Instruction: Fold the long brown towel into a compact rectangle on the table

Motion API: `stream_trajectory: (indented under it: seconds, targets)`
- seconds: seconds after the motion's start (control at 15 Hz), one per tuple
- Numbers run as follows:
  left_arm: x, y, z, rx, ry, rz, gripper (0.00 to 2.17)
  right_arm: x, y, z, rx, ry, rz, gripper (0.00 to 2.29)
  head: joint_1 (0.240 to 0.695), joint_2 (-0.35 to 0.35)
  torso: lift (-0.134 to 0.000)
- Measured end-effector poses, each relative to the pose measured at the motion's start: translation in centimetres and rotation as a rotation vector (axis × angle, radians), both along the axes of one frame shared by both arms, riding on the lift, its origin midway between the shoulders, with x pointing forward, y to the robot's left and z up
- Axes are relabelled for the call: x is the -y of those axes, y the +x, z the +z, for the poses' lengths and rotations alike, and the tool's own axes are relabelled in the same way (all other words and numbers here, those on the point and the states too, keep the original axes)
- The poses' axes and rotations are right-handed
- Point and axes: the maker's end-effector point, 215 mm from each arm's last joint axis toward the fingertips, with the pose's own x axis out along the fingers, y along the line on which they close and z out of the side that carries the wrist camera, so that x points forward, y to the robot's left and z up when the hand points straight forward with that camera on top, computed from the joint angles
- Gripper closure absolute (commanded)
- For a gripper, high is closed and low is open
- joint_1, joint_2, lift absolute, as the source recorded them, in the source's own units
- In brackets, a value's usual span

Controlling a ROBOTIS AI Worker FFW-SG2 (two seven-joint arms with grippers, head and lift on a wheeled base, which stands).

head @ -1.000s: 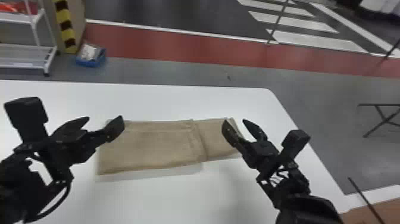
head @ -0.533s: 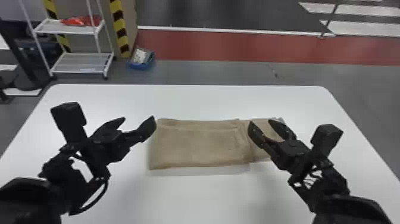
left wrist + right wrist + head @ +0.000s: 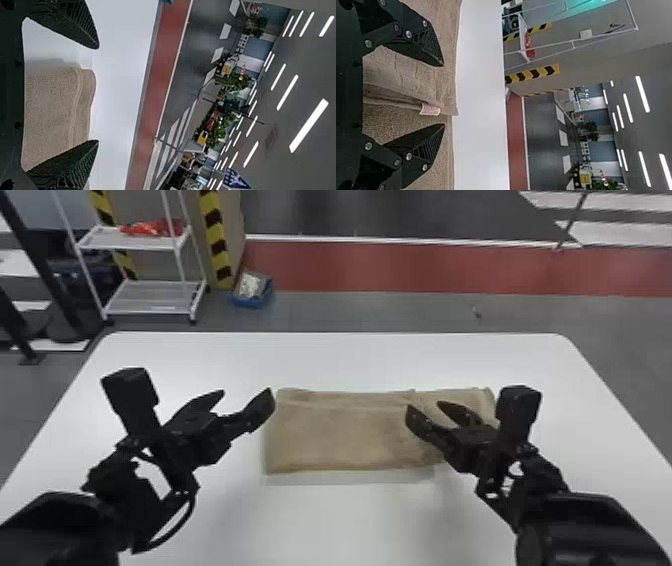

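White surface [image 3: 350, 360] is brought farther into the head view than before, and the right hand [image 3: 426, 408] has been shifted inward over the towel [image 3: 340, 435]. One towel is counted, partly folded and laid flat near the surface's middle. Two hands are seen, both spread, the left hand [image 3: 245, 391] at the towel's left end. Room is left toward the far and right edges.

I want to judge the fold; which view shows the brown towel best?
The head view: it takes in the towel from left end to right, though the right gripper hides part. The left wrist view gives its left end closer, the right wrist view a layer's edge with a small label.
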Motion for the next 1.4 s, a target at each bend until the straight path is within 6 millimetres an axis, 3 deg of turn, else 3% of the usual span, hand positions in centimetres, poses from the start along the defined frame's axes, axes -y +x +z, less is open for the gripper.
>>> stream_trajectory:
  seconds: [0.13, 0.33, 0.47, 0.73, 1.13, 1.2, 1.4]
  targets:
    - [-0.5, -0.2, -0.1, -0.003, -0.01, 0.004, 0.04, -0.6, 0.3, -1.2, -0.052, -0.004, 0.012, 0.54, 0.695, -0.019, -0.124]
    - [-0.9, -0.3, -0.3, -0.008, -0.027, 0.008, 0.04, -1.4, 0.2, -2.4, -0.1, -0.002, 0.027, 1.21, 0.695, -0.005, -0.124]
    - [-1.1, -0.3, -0.5, -0.012, -0.032, 0.01, 0.04, -1.6, 0.4, -2.2, -0.093, 0.0, 0.03, 1.46, 0.695, 0.001, -0.124]
    - [-1.0, -0.4, -0.9, -0.02, -0.038, 0.013, 0.04, -2.0, 0.8, -0.8, -0.043, -0.001, 0.037, 1.51, 0.695, 0.004, -0.124]
    - [-0.9, -0.6, -1.6, -0.034, -0.042, 0.015, 0.04, -1.6, 3.0, 6.4, 0.188, 0.029, 0.061, 1.51, 0.695, 0.001, -0.124]
    - [-0.9, -0.6, -1.8, -0.038, -0.042, 0.016, 0.04, -1.1, 3.3, 5.9, 0.187, 0.019, 0.049, 1.51, 0.695, -0.003, -0.124]
    - [-0.9, -0.7, -2.0, -0.042, -0.045, 0.017, 0.04, 0.1, 4.7, 0.9, 0.104, -0.053, 0.019, 1.51, 0.695, -0.017, -0.124]
